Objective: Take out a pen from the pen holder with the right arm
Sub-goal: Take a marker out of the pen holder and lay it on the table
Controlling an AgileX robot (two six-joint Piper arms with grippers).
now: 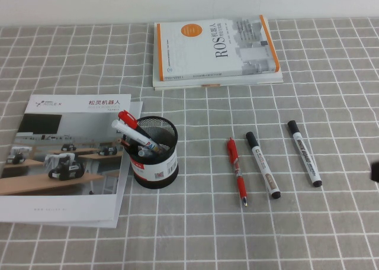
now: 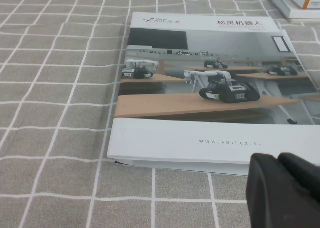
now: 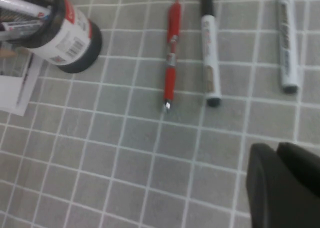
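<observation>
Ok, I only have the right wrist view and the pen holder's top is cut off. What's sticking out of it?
Observer: The pen holder has a red-capped pen and a white marker in it. Both lean toward the robot's left, over the brochure.
Operator: Where's my right tool relative to it?
Observer: The right tool barely shows at the far right of the high view. It is shut, and sits to the right of the red pen and the two markers lying on the cloth.
Operator: Is the left arm in the way?
Observer: No. The left tool hovers by the brochure's near edge, away from the holder.
</observation>
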